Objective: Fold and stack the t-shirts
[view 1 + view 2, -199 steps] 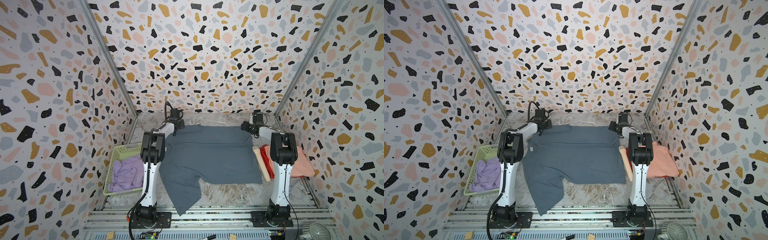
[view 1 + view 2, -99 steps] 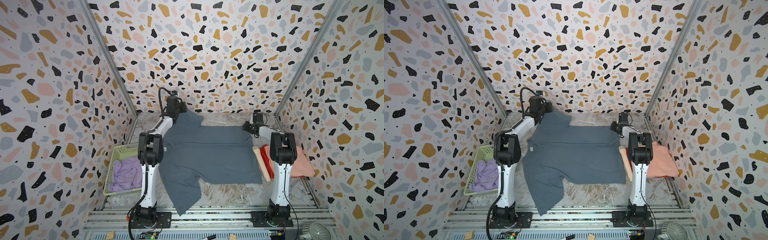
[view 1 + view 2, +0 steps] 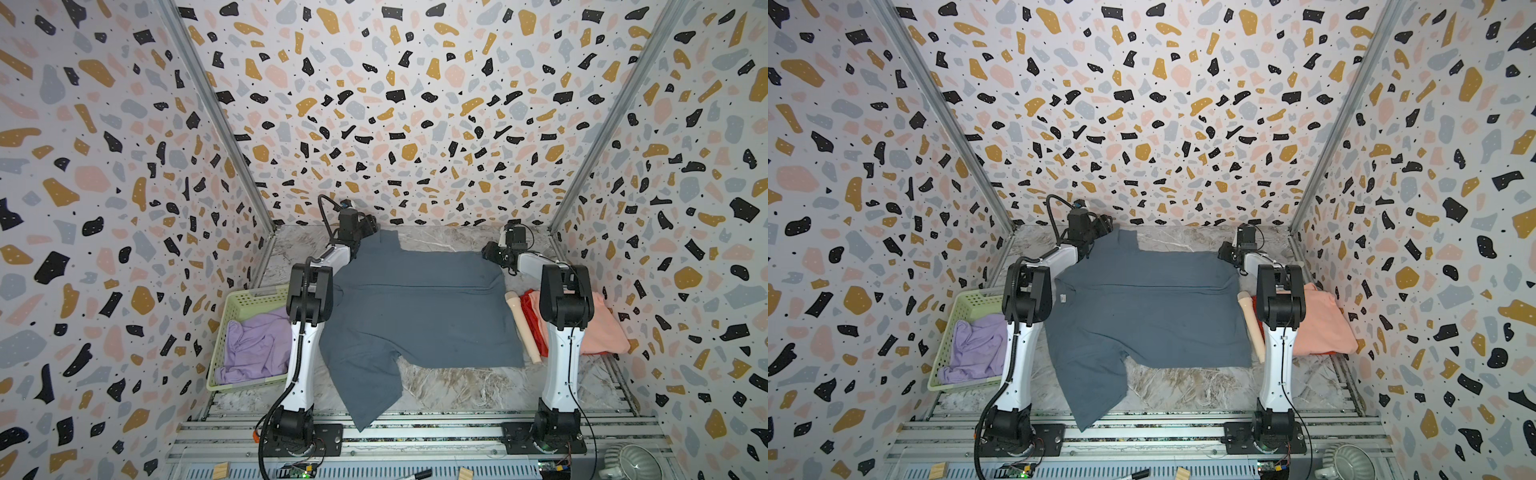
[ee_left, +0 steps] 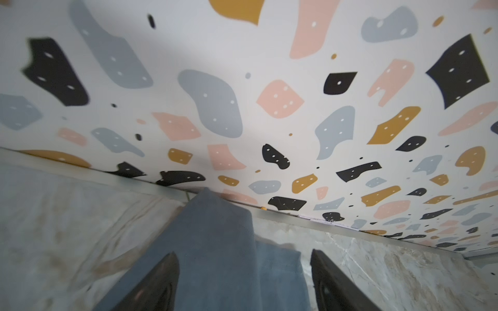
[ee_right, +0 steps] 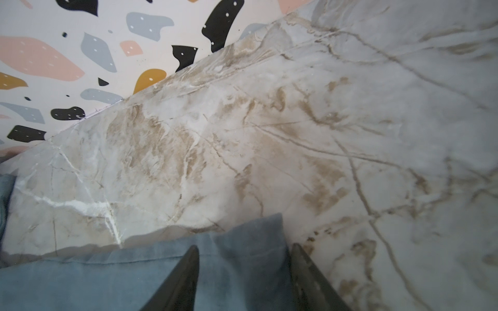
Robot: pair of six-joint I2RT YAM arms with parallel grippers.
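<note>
The slate blue-grey t-shirt (image 3: 415, 316) (image 3: 1150, 316) lies spread over the marble table, its white neck label (image 3: 1062, 298) near the left arm. One sleeve hangs over the front edge. My left gripper (image 3: 371, 230) (image 4: 244, 255) is at the far left sleeve, jaws wide apart, with the cloth lying loose between them. My right gripper (image 3: 490, 253) (image 5: 244, 249) is open over the far right corner of the shirt. A lilac t-shirt (image 3: 257, 345) fills the basket. The salmon pink t-shirt (image 3: 602, 328) lies on the red one (image 3: 530, 320) at the right.
The pale green lattice basket (image 3: 249, 297) stands at the left edge. A cream stick (image 3: 523, 328) lies beside the right arm's column. The patterned back wall (image 3: 415, 166) is close behind both grippers. Wooden blocks and a marker (image 3: 415, 474) lie on the front rail.
The left gripper rose with the far left sleeve, drew it toward the back wall and opened while still raised, leaving the sleeve lying farther back. The right gripper stayed at its corner.
</note>
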